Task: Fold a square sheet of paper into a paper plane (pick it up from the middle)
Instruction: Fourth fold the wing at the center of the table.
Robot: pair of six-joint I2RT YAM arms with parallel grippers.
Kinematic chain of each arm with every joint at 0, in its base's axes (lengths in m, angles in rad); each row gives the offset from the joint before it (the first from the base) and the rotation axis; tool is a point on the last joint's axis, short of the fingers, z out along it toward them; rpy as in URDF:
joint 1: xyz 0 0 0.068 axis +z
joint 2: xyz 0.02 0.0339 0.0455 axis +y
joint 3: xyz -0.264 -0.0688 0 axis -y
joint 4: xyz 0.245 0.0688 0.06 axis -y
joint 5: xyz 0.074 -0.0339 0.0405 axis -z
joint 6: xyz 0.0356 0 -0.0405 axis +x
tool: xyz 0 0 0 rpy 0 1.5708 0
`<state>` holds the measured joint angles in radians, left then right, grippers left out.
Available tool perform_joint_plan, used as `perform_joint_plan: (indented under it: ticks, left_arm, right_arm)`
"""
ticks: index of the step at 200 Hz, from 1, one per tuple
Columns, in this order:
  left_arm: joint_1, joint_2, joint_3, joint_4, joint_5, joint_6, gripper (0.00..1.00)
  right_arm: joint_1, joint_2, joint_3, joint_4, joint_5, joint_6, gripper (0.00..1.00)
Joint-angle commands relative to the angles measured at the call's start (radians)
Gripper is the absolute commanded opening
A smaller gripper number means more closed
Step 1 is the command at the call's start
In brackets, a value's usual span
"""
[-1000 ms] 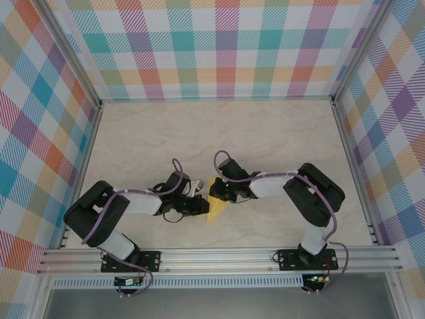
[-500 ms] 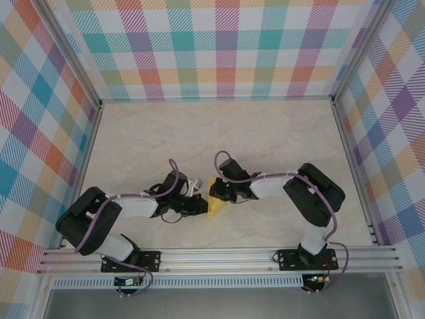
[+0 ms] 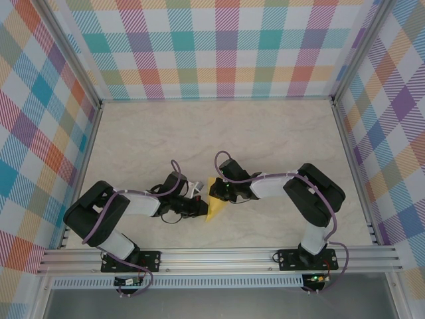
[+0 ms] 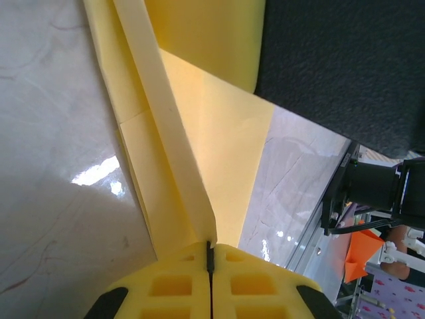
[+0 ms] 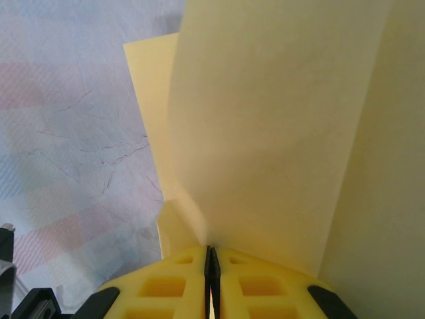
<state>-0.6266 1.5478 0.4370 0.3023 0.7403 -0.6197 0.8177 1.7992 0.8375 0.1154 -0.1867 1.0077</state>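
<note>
Paper plane (image 3: 216, 211) pinched by left gripper (image 4: 210, 251) and right gripper (image 5: 211, 256), left jaws closed.

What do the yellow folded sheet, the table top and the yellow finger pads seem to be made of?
Pale-yellow folded sheet: thin matte paper, sharp creases. Pale veined table top: probably marble-look laminate, glossy glare. Yellow waffled finger pads: likely moulded plastic or rubber.

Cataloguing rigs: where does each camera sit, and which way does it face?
Top external: above, behind the bases, looking down at the table; both arms meet at the yellow paper.
Left wrist: on the left arm, looking past shut left jaws along the paper's fold.
Right wrist: on the right arm, past slightly open right jaws into the paper.
All share the paper.
</note>
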Motion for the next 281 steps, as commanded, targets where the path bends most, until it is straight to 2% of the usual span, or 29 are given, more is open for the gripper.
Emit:
perform_joint_plan:
  ticks: [1,36,71,110,170,213,281]
  left_arm:
    - [-0.005,-0.01,-0.032,-0.056,0.084,0.009,0.08]
    - [-0.007,-0.001,-0.02,-0.066,0.094,0.0,0.09]
    - [-0.01,-0.013,-0.017,-0.044,0.114,-0.023,0.15]
    - [-0.013,-0.067,-0.011,-0.076,0.093,-0.02,0.16]
    - [-0.013,-0.039,0.007,-0.08,0.072,-0.025,0.19]
    - [-0.014,0.003,0.011,-0.087,0.079,-0.021,0.05]
    - [-0.044,0.054,-0.007,-0.111,0.104,-0.005,0.02]
  right_arm:
    - [-0.002,0.077,-0.04,-0.139,0.076,-0.023,0.13]
    - [-0.002,0.075,-0.038,-0.15,0.081,-0.027,0.13]
    - [-0.002,0.074,-0.043,-0.151,0.082,-0.026,0.13]
    - [-0.002,0.074,-0.046,-0.153,0.081,-0.026,0.13]
    - [-0.002,0.07,-0.038,-0.163,0.082,-0.032,0.13]
    - [-0.002,0.068,-0.04,-0.163,0.082,-0.029,0.13]
    - [-0.002,0.089,-0.054,-0.175,0.099,-0.026,0.12]
